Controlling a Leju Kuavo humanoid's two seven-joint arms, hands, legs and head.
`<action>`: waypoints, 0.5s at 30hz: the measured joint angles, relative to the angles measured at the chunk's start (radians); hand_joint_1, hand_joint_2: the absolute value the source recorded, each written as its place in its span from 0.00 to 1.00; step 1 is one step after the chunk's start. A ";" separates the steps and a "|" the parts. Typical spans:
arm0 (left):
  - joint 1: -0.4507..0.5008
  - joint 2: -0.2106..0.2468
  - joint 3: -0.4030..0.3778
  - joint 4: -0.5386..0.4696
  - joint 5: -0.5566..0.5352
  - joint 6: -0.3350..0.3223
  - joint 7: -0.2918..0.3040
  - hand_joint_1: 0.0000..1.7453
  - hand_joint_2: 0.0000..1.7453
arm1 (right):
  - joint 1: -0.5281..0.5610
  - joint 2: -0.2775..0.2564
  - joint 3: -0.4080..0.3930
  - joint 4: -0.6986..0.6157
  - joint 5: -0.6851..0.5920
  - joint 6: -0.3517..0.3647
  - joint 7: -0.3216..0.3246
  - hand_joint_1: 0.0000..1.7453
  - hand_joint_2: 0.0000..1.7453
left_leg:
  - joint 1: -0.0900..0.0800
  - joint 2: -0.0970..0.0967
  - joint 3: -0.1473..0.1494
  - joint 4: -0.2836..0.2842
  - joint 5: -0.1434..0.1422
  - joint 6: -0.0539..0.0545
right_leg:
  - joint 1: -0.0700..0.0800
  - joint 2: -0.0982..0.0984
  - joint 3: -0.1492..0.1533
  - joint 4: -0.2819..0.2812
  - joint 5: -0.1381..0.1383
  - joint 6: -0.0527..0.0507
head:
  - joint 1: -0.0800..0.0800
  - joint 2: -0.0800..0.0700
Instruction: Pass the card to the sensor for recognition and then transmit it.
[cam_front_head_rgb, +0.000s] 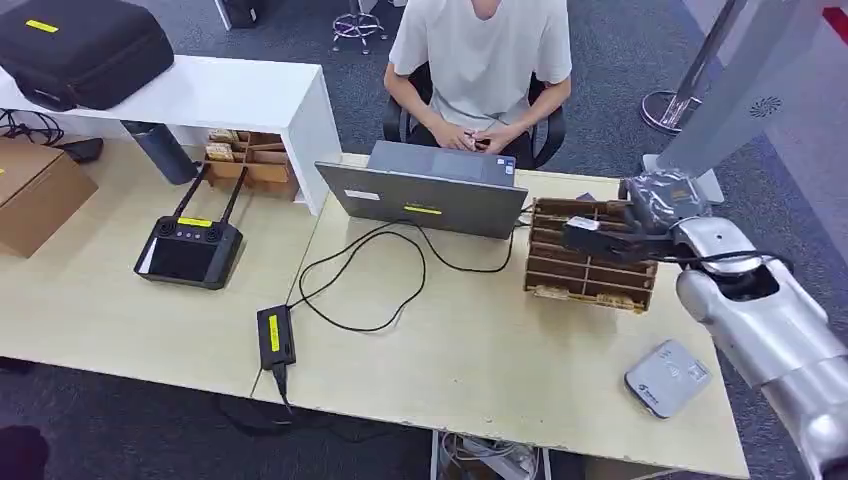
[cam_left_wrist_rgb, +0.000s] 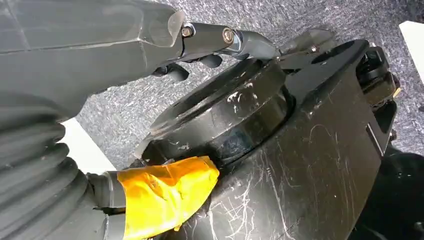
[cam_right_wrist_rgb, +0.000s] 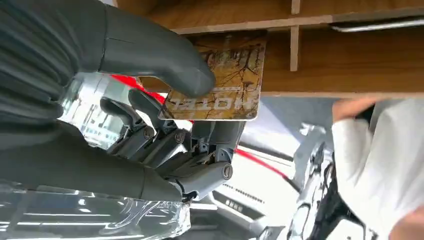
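The right hand (cam_right_wrist_rgb: 165, 125) pinches a card (cam_right_wrist_rgb: 220, 80) between thumb and fingers at the wooden rack (cam_front_head_rgb: 588, 255) on the table's (cam_front_head_rgb: 480, 360) right side, the card's far edge at a slot's mouth. By the look of it, the pick-up step is in hand: the card is gripped but not yet clear of the rack. The next move seems to call for drawing it straight out, then carrying it toward the robot to the grey sensor (cam_front_head_rgb: 667, 377) lying near the table's front edge, and holding its face flat over the top for a read.

The card reads "HOTEL", seen upside down in the right wrist view, over a picture of bare trees. Yellow labels on the laptop (cam_front_head_rgb: 430, 195), the controller (cam_front_head_rgb: 190, 245), the power brick (cam_front_head_rgb: 275, 338) and the black case (cam_front_head_rgb: 85, 45) are too small to read.

The left hand (cam_left_wrist_rgb: 90, 55) hangs by the robot's body, its fingers spread. A person (cam_front_head_rgb: 480, 70) sits behind the laptop.
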 joint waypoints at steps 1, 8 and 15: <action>-0.001 -0.003 0.000 0.004 0.000 -0.003 0.000 0.00 1.00 | -0.007 0.002 0.000 -0.001 0.000 -0.001 -0.002 0.96 1.00 | 0.000 0.000 0.000 0.000 0.000 0.000 | 0.000 0.000 0.000 0.000 0.000 0.000 | 0.000 0.000; -0.009 -0.016 0.002 0.026 0.000 -0.009 0.006 0.00 1.00 | -0.019 0.011 0.002 -0.016 0.000 0.001 0.011 0.96 1.00 | 0.000 0.000 0.000 0.000 0.000 0.000 | 0.000 0.000 0.000 0.000 0.000 0.000 | 0.000 0.000; -0.010 -0.023 0.006 0.034 0.000 -0.009 0.008 0.00 1.00 | -0.019 0.014 0.003 -0.024 0.000 0.001 0.011 0.96 1.00 | 0.000 0.000 0.000 0.000 0.000 0.000 | 0.000 0.000 0.000 0.000 0.000 0.000 | 0.000 0.000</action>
